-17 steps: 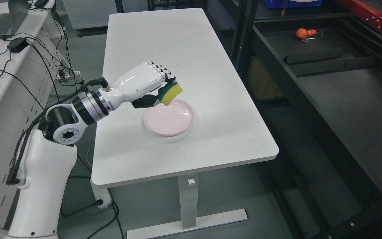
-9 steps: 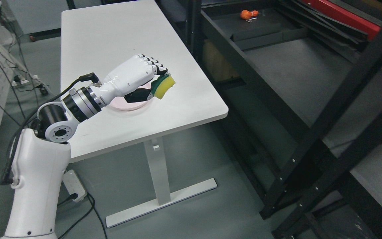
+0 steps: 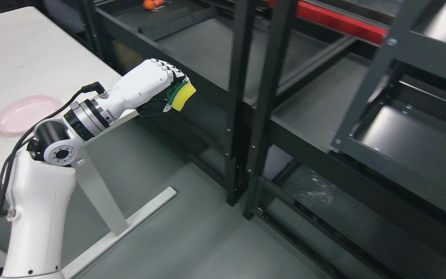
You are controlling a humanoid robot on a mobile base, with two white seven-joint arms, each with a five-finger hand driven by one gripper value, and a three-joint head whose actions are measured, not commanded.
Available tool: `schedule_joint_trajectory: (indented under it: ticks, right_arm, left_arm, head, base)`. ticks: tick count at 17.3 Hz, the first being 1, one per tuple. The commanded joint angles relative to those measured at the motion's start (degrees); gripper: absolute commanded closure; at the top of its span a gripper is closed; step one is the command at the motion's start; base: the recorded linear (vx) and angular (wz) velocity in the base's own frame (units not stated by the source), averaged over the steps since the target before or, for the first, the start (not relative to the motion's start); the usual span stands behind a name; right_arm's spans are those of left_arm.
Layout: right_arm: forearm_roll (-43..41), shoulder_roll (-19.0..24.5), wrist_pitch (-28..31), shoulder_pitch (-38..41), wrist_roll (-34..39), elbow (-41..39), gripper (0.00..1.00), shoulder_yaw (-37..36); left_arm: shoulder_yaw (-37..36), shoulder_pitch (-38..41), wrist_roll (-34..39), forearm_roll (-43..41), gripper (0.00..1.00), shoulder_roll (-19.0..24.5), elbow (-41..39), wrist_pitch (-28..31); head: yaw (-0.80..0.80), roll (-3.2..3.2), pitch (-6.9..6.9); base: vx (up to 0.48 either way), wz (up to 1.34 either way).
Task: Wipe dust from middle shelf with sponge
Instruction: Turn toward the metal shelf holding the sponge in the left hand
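Pink plate (image 3: 23, 113) sat bare at nine o'clock on my table (image 3: 21, 58); one yellow-green sponge (image 3: 180, 95), clamped in my left hand (image 3: 151, 87), faced one dark rack (image 3: 254, 112).

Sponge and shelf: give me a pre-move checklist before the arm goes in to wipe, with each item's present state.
1. Sponge gripped in the left hand: ok, fingers closed on it, yellow end sticking out.
2. Sponge clear of the white table and pink plate: ok, it hangs past the table's edge, above the floor.
3. Sponge touching a shelf surface: not ok, it is short of the dark shelving.
4. Path past the black uprights: cannot tell, they stand to the right of the hand.
5. Shelf free of objects: ok, the orange item lies on another rack.
6. Right hand: cannot tell, not in view.
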Motion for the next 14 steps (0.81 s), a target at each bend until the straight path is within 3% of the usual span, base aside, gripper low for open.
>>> schedule_joint_trajectory:
  ticks: [1,8,14]
  right_arm:
    - [0.00,-1.00,4.14,-0.07,0.00,-1.00,0.00,0.00]
    - [0.00,-1.00,4.23,-0.07,0.00,-1.00,0.00,0.00]
    - [0.00,-1.00,4.14,0.01,0.00,-1.00,0.00,0.00]
  left_arm:
    - [3.49,0.17,-0.38,0.08,0.99,0.09,-0.14,0.03]
    - [3.32,-0.44,-0.47,0.17,0.99,-0.44,0.13,0.03]
    - [3.23,-0.88,-0.64,0.08,0.99,-0.53,1.27,0.03]
  head:
    - [0.00,0.00,0.00]
    - [0.00,0.00,-0.01]
    - [0.00,0.00,-0.02]
  base:
    - [-0.315,-0.92]
    - [-0.227,-1.11]
    - [-0.071,-0.83]
